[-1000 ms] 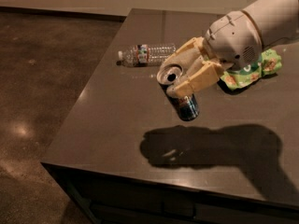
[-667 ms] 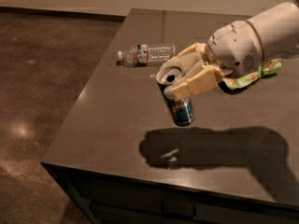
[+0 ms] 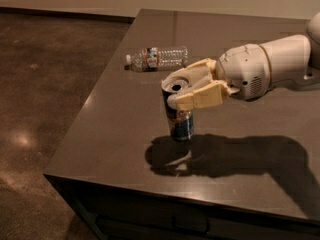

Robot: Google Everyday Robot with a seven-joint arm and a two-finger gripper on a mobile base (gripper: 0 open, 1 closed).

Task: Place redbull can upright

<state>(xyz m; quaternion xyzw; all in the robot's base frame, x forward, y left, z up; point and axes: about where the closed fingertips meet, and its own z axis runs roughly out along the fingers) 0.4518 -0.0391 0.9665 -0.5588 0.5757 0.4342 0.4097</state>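
The cream pincer [image 3: 175, 90] pinches the top of the slim silver-and-blue metal redbull can [image 3: 180, 123], held nearly upright over the dark glossy worktop [image 3: 115, 144]. A clear plastic water bottle [image 3: 157, 58] lies behind.

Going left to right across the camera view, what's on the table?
Bottle lying on its side → can, with the gripper closed round its upper part → white arm.
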